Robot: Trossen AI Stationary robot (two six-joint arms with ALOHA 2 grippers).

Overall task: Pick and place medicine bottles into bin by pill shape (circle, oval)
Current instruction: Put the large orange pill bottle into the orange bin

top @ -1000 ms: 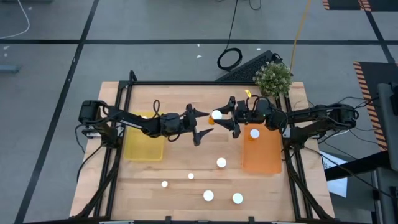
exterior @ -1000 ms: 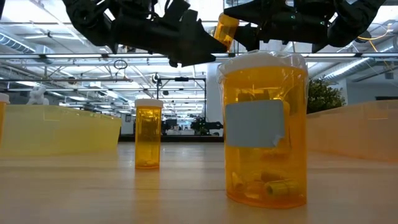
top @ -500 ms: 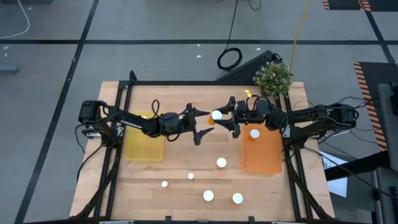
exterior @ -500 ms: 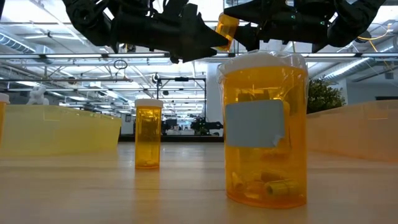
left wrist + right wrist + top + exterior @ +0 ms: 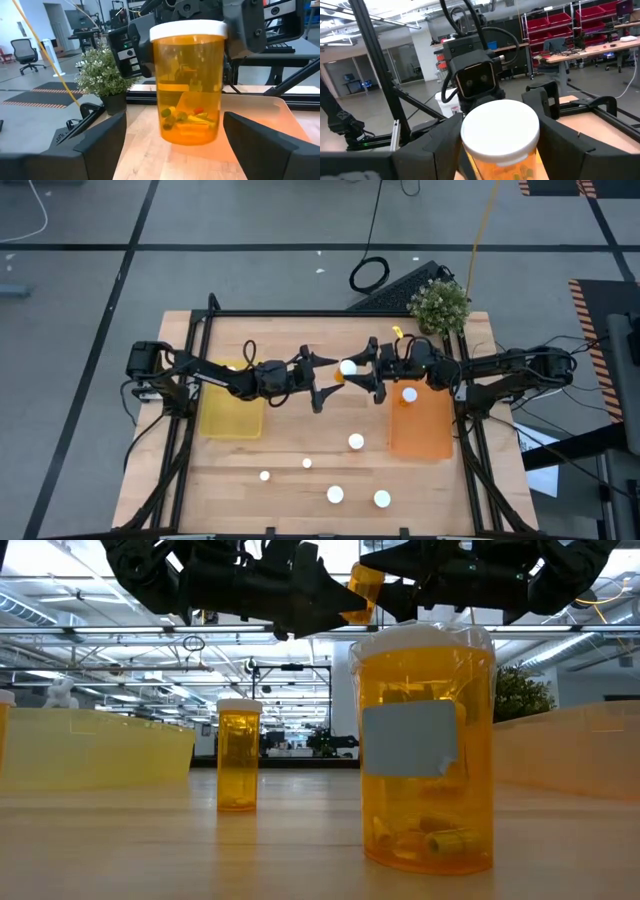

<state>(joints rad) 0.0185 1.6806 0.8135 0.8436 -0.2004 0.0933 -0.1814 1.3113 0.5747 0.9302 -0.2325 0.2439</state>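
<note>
Amber plastic with a white cap: the held bottle hangs in the air above the middle of the wooden worktop, just beside the orange tray on the side toward the yellow tray. The right pincer is closed on it; in the right wrist view both fingers press the flanks just under the cap. The left pincer faces it from the side away from the orange tray, jaws spread wide and empty, its fingers flanking the bottle without touching, as the left wrist view shows. There the bottle's long axis appears upright, cap uppermost, with mixed pills lying loose at the bottom; some of them look oblong.

The coming move looks like either a hand-over or an inspection. The bottle lies straight ahead of the left pincer, between its fingers, so that arm would only need to close.

The other bottles stand on the worktop, well apart from the orange tray's near end. One more sits inside that tray. The bottle nearest the low camera carries a blank grey label; no writing is readable anywhere.
</note>
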